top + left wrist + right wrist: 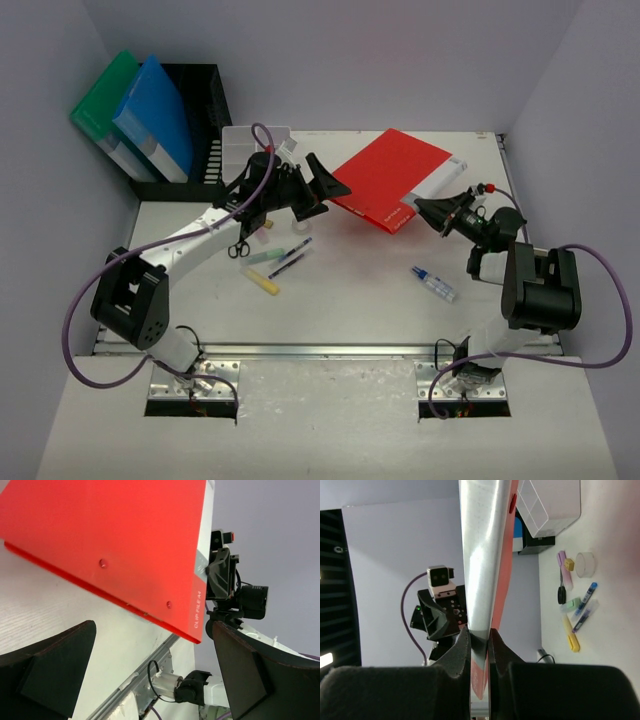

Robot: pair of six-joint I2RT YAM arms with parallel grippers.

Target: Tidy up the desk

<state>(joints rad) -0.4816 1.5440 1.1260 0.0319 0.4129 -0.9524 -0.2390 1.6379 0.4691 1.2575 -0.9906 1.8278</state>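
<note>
A red clip file (392, 178) with a white spine is held over the back of the white desk (360, 305). My right gripper (421, 208) is shut on the file's near right corner. In the right wrist view the file (485, 555) runs edge-on away from the closed pads (462, 647). My left gripper (318, 194) stands wide open just short of the file's left corner, with nothing between its fingers (50, 670). In the left wrist view the file (110, 545) lies ahead of the jaws, with the right gripper (220, 575) clamped on its far corner.
A black mesh rack (200, 100) at the back left holds a green folder (105, 100) and a blue one (155, 115). Beside it sits a white compartment tray (250, 148). Scissors (240, 246), pens (292, 258), a yellow utility knife and a small blue-capped bottle (434, 283) lie on the desk. A silver rail (330, 351) lines the near edge.
</note>
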